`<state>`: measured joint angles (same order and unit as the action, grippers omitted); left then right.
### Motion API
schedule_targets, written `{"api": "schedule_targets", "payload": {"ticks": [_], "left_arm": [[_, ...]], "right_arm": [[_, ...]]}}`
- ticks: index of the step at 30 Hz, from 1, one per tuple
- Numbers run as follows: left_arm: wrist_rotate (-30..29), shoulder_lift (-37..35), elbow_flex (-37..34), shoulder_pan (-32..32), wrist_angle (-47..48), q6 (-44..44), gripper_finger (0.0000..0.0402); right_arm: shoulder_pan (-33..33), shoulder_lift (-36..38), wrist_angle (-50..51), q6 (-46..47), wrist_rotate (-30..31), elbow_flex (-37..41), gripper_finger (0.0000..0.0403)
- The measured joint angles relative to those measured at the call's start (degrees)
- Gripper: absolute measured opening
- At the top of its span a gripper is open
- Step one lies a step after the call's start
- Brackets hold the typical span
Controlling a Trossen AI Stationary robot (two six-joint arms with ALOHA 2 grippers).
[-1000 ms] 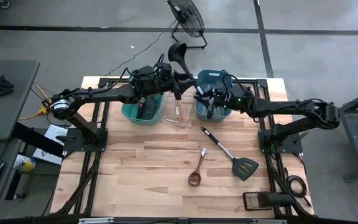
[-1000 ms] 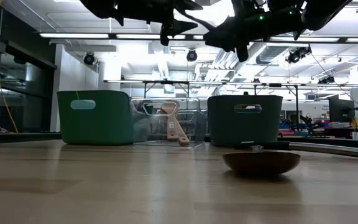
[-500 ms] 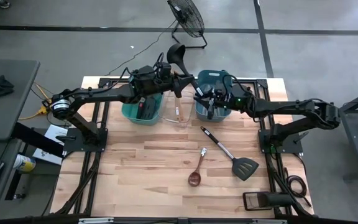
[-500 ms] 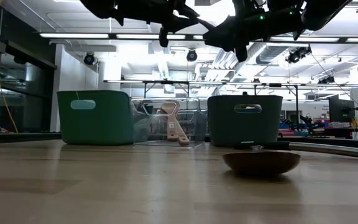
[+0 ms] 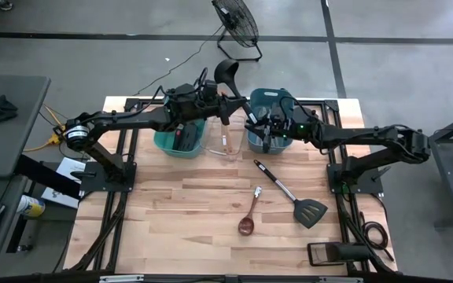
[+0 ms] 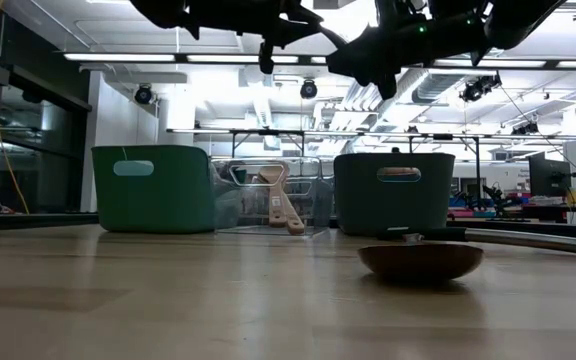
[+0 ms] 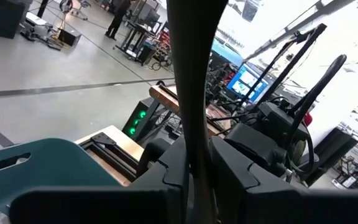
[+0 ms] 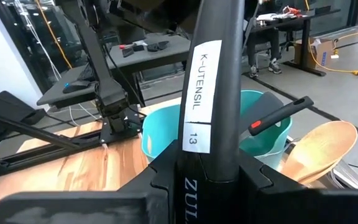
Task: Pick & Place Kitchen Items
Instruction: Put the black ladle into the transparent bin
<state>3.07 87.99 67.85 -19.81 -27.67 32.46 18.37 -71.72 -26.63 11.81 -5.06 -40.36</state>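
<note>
A black ladle [image 5: 225,71] hangs in the air over the bins at the table's far side, its bowl toward the far edge. My left gripper [image 5: 225,106] and my right gripper [image 5: 256,126] are both shut on its handle, the left nearer the bowl. A black slotted spatula [image 5: 297,200] and a wooden spoon [image 5: 248,216] lie flat on the table's right half. In the low view the spoon's bowl [image 6: 420,260] rests on the wood. My left gripper pinches the ladle's handle [image 7: 190,124] between its two fingers, one on each side, on the stretch between the bowl and my right gripper. The ladle is clear of table and bins. My right gripper pinches the handle just below its white label [image 8: 207,149], between its two fingers. The handle runs on forward from the fingers.
A green bin [image 5: 181,137] with a red-and-black handle, a clear bin [image 5: 225,145] with wooden utensils and a blue bin [image 5: 270,130] stand in a row at the far side. The table's left half and near part are bare wood.
My left gripper has shut on the ladle's handle, which my right gripper has held all along. The ladle and both arms have stayed almost where they were.
</note>
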Motion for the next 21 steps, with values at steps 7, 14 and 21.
{"api": "schedule_targets", "payload": {"ticks": [7, 14, 21], "left_arm": [[0.66, 0.00, -0.04, 0.09, 0.56, -2.22, 0.0033], [-0.81, 0.02, -0.13, -0.83, 3.09, -2.84, 0.0033], [0.14, -0.02, -0.13, -4.28, 6.73, -2.83, 0.0033]], "right_arm": [[0.11, 0.02, 2.14, 2.85, -2.18, -0.02, 0.0171], [1.69, 2.62, 8.79, 4.21, -5.07, -0.09, 0.0305], [4.72, 6.28, 15.85, 5.19, -9.20, -0.09, 0.0320]]}}
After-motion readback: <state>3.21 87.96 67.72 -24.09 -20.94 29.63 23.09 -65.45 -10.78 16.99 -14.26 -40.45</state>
